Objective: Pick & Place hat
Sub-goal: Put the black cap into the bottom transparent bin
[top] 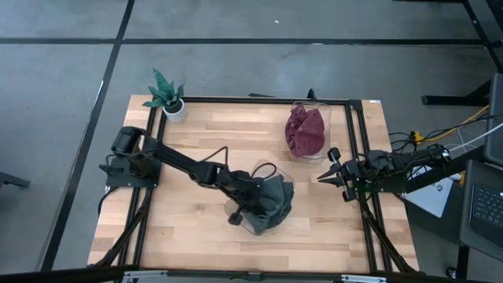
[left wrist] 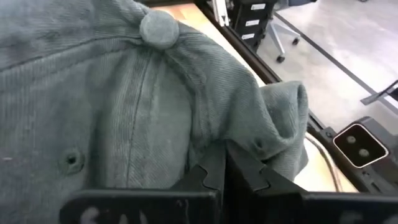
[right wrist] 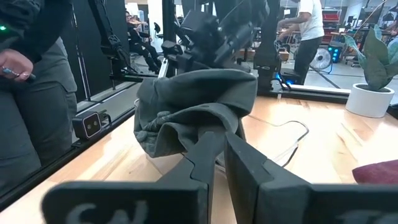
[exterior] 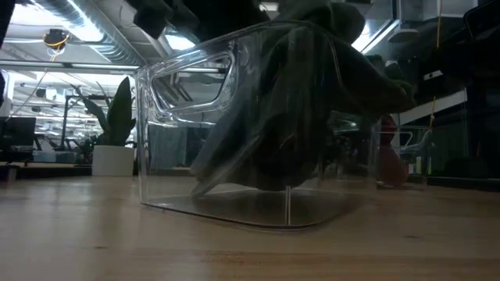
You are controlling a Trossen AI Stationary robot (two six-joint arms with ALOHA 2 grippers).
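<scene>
A grey-green cap (top: 277,200) with a button on its crown (left wrist: 159,28) sits in a clear plastic bin (exterior: 234,78) near the table's middle front, and its cloth spills over the bin's rim (exterior: 375,86). My left gripper (left wrist: 225,158) reaches over the bin from the table's left and is shut on the cap. My right gripper (top: 321,179) waits shut and empty at the table's right, pointing toward the cap (right wrist: 199,106). My left gripper pinches a bunched fold of the cap's crown cloth (left wrist: 249,140) between its two fingers, a little off the top button. The fingers slant down from the table's left. The cap rests in the bin, slack and crumpled, with part of it over the rim.
A second clear bin (top: 318,110) with a maroon hat (top: 306,132) stands at the far right. A potted plant (top: 167,96) stands at the far left corner. A cable (right wrist: 292,130) loops from my left arm. A person (right wrist: 31,93) stands beside the table's near side.
</scene>
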